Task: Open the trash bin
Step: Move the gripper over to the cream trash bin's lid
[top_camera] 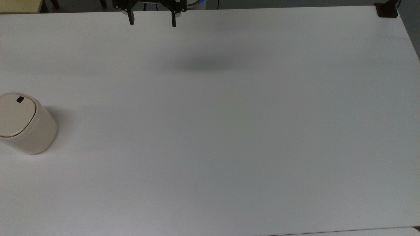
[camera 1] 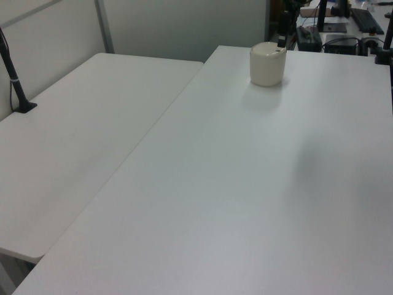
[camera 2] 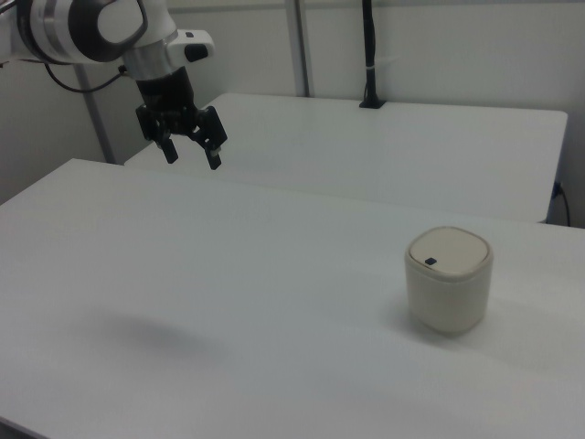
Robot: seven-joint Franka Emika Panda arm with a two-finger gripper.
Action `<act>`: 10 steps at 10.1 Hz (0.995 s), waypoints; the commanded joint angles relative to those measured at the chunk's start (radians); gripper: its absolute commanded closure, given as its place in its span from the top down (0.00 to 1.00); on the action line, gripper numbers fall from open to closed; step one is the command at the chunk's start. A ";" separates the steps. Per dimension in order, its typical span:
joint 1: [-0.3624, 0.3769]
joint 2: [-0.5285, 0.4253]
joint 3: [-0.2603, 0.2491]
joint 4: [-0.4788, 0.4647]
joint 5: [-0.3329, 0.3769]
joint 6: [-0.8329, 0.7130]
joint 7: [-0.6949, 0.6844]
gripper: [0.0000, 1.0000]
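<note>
White tabletop (top_camera: 229,147) fills your workspace, with a second white table (camera 2: 411,146) butted up beside it and pale partition walls behind. You have the trash bin (top_camera: 28,124) standing upright at the top view's far left edge, its long axis vertical and its lid (top_camera: 14,114) shut. The small black button (top_camera: 20,99) sits near the lid's rim, on the side toward the top view's upper edge; in the right view the bin (camera 2: 448,279) is at the right and the button faces the right view's left.

Your gripper (top_camera: 152,20) hangs above the table at the top view's upper edge, well apart from the bin, fingers (top_camera: 131,18) spread apart and holding nothing. Bare tabletop lies between gripper and bin. A black clamp (top_camera: 387,9) grips the table's corner at the top view's upper right, and a black post (camera 2: 368,55) rises from the second table.
</note>
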 commanded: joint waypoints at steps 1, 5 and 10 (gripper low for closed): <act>0.021 -0.002 -0.023 -0.001 -0.003 -0.008 -0.017 1.00; 0.021 -0.002 -0.023 -0.001 -0.003 -0.009 -0.017 1.00; -0.016 -0.012 -0.029 0.000 0.001 -0.039 -0.164 1.00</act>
